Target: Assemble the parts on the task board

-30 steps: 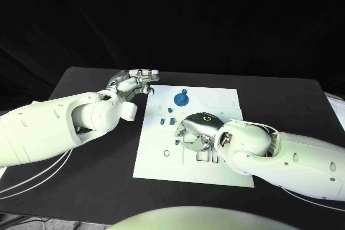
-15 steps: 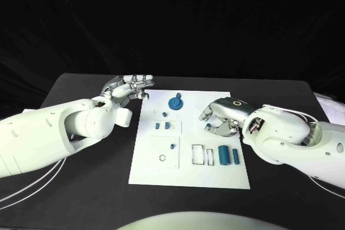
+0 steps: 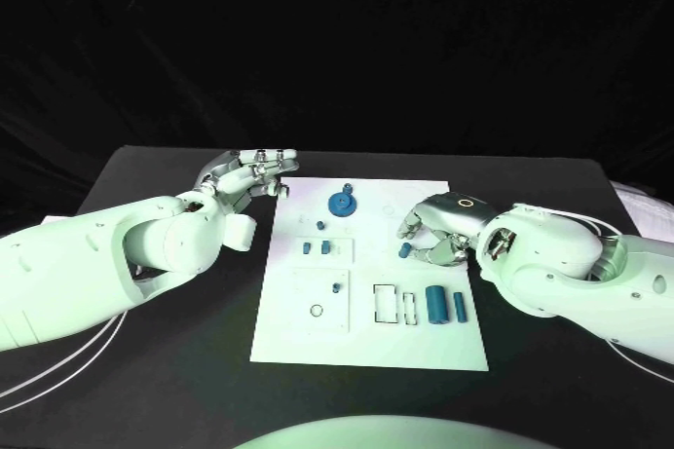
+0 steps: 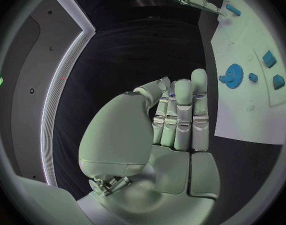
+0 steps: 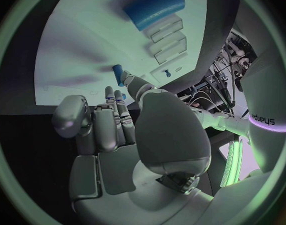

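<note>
Two blue cylinders (image 3: pixel 447 303) are lying side by side at the lower right of the task board (image 3: pixel 368 352), long axes running up and down the frame. The right robot hand (image 3: pixel 432 237) is hovering over the board's right edge, pinching a small blue part (image 3: pixel 404 248) — its shape is too small to make out. The left robot hand (image 3: pixel 251 173) is sitting at the board's upper left corner over the bench (image 3: pixel 168 167), empty, fingers straight together. A blue gear (image 3: pixel 342 204) is lying near the board's top.
</note>
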`<state>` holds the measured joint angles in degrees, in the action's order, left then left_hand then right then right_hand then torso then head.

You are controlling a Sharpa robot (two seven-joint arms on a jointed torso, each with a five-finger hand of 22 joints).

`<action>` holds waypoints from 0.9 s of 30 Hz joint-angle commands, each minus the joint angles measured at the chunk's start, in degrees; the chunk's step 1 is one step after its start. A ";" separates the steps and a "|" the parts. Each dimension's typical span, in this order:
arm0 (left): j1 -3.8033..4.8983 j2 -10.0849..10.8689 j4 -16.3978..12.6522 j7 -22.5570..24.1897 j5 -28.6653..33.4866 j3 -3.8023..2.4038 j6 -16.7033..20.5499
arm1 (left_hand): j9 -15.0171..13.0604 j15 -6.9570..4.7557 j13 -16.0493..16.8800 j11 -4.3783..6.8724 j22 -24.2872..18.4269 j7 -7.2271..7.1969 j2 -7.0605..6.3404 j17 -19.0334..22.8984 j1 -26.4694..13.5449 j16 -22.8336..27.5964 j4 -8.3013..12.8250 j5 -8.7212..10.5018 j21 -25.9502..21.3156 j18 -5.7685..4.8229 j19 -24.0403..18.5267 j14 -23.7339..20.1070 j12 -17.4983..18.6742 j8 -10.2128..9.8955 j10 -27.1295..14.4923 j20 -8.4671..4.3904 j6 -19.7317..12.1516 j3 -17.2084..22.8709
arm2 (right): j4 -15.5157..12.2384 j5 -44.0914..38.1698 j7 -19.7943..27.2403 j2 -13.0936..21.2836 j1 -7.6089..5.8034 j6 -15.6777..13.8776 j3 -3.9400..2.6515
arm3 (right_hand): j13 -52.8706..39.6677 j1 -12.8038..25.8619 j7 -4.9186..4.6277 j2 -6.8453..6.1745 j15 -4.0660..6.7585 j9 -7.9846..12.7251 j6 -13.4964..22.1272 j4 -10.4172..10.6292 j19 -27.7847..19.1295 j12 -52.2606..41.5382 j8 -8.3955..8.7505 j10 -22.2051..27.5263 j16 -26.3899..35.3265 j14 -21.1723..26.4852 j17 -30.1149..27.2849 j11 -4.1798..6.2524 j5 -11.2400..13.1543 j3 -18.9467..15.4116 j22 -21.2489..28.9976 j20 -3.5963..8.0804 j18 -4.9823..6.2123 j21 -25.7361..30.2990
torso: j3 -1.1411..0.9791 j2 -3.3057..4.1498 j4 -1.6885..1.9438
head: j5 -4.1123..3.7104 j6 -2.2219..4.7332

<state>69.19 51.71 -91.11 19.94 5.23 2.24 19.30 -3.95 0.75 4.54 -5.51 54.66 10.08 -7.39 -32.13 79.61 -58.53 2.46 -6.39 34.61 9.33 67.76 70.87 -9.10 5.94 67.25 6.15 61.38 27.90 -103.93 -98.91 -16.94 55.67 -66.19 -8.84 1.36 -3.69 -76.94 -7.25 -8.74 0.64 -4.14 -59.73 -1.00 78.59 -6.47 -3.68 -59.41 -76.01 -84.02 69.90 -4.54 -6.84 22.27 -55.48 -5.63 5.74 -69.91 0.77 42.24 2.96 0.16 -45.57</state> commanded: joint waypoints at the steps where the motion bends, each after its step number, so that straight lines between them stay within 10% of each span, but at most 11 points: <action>1: 0.01 -0.04 -0.05 0.20 0.20 -0.04 -1.16 | 0.09 -0.16 0.00 -0.08 -0.06 -0.09 0.26 0.06 0.46 0.31 0.05 -0.03 -0.34 1.13 -0.13 -0.43 -0.35 0.23 -0.41 0.09 -0.30 -0.31 | 0.47 -0.98 -0.20 -0.67 0.20 3.04 0.06 | -0.08 -0.59 -0.04 0.30 0.27 -0.20 -1.20 0.36 0.08 -0.75 -0.52 -1.66 0.25 -2.29 -0.11 0.08 0.26 -0.06 0.09 0.61 0.72 0.43 | 0.02 0.04 -0.03 | 0.11 -0.10; 16: 0.01 -0.07 0.13 0.17 0.20 -0.04 -1.25 | 0.09 -0.16 0.00 -0.08 -0.06 -0.09 0.26 0.06 0.46 0.31 0.05 -0.03 -0.34 1.13 -0.13 -0.43 -0.35 0.23 -0.41 0.09 -0.30 -0.31 | 1.92 -1.44 -0.19 -2.58 0.80 2.09 0.12 | -0.27 -1.78 0.64 2.80 0.75 -1.30 -6.98 0.78 0.69 -2.38 -2.31 -8.73 -0.14 -2.50 0.41 1.20 0.78 2.75 -0.47 1.01 0.62 0.12 | -0.03 0.02 -0.04 | 0.20 -0.44; 27: 0.01 -0.14 0.32 0.10 0.20 -0.04 -1.38 | 0.09 -0.16 0.00 -0.08 -0.06 -0.09 0.26 0.06 0.46 0.31 0.05 -0.03 -0.34 1.13 -0.13 -0.43 -0.35 0.23 -0.41 0.09 -0.30 -0.31 | 1.00 -2.30 -0.51 -2.20 0.87 -4.97 0.07 | -0.31 -2.65 0.80 4.30 1.15 -1.81 -8.23 0.39 1.14 -1.89 -2.69 -10.63 -0.79 -2.72 1.24 1.63 2.93 4.50 -1.35 1.61 0.45 -0.46 | -0.02 -0.02 -0.04 | -0.04 -0.31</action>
<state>69.19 51.68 -90.76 19.84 5.23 2.24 19.08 -3.96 0.75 4.54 -5.51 54.67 10.08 -7.39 -32.14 79.61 -58.53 2.46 -6.39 34.61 9.33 67.76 70.87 -9.10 5.94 67.25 6.15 61.38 27.90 -102.18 -100.16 -17.27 53.26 -65.32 -9.90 1.49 -3.91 -79.18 -6.53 -5.41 1.45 -5.75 -67.57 -0.59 79.71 -8.65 -6.11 -69.11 -76.60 -84.04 71.08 -3.48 -4.16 26.46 -56.77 -4.52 5.74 -70.13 0.74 42.24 2.91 0.21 -45.97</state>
